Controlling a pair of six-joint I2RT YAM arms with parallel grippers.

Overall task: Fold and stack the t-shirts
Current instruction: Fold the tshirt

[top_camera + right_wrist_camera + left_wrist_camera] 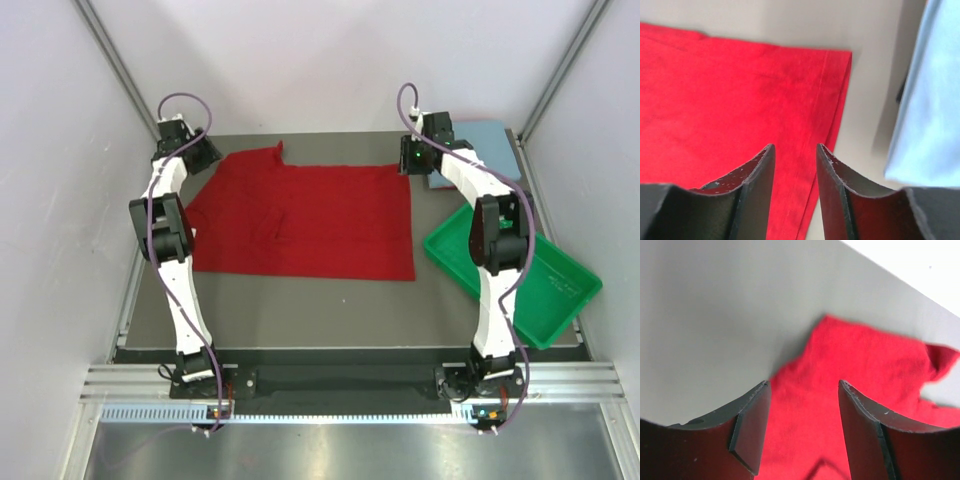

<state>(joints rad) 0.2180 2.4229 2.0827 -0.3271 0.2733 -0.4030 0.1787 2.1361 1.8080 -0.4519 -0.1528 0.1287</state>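
- The red t-shirt (310, 225) lies spread flat in the middle of the table (300, 310). One sleeve sticks out at about 11 o'clock, and a small wrinkle shows near the centre.
- The light blue t-shirt (490, 140) lies apart from it at about 1 o'clock, in the far right corner.
- The left gripper (802, 385) hangs over the sleeve corner at 10 o'clock. Its jaws stand apart and nothing is between them.
- The right gripper (795, 147) hangs over the hemmed far right corner at 1 o'clock, also spread and holding nothing.
- I judge the step in hand is a fold of the red shirt by its two far corners.
- To do it well, both claws should pinch the cloth a little inside the edge, lift together and keep the edge tight, so the wrinkle does not grow.
- The green tray (560, 285) sits at 4 o'clock, out of the way.
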